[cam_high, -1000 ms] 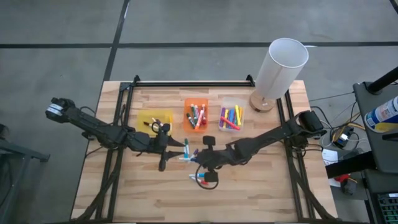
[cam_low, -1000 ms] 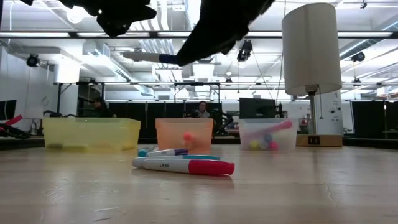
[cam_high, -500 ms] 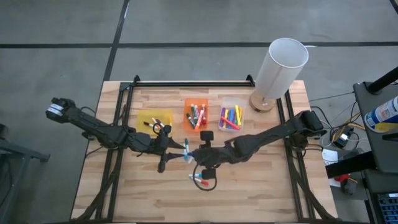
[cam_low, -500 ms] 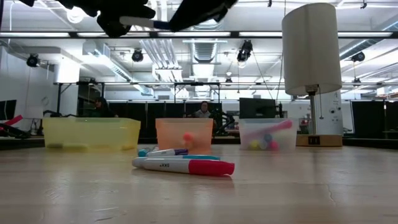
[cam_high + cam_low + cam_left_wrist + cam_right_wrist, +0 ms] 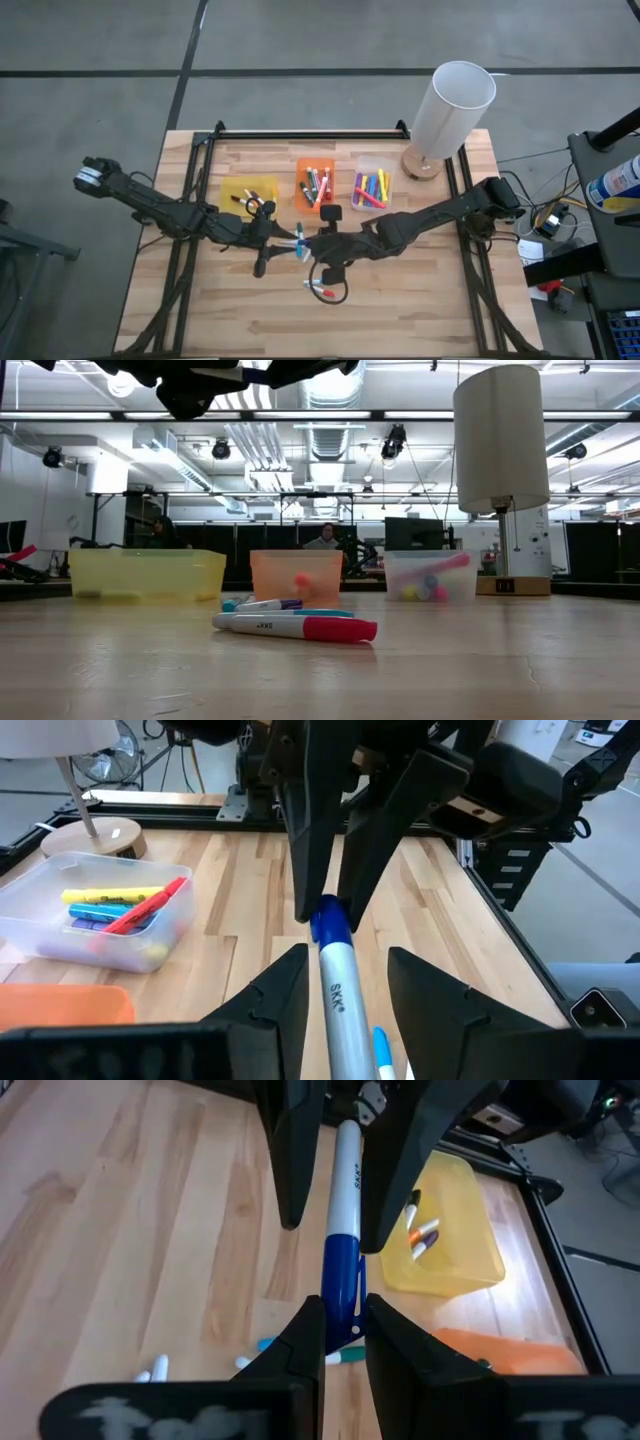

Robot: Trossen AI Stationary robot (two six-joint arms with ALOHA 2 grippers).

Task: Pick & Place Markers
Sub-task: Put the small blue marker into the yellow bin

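Low view: both dark arms cut off by the top edge; grippers out of frame. High view: contents of the translucent orange bin (image 5: 315,183) too small to count. Left wrist view: white-barrelled blue-capped marker (image 5: 337,975) runs off the bottom edge; blue cap partly hidden behind the opposite fingers.

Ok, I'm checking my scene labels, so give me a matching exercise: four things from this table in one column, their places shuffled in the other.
Things
1. blue-capped marker
2. red-capped marker
3. yellow bin
4. lamp

Places
A. on the table's corner on the right arm's side, beyond the bins
B. lying flat on the tabletop, in front of the bins
C. beside the orange bin, on the left arm's side
D. off the tabletop, clamped by the right gripper

Pairs: 1-D, 2-B, 3-C, 4-A
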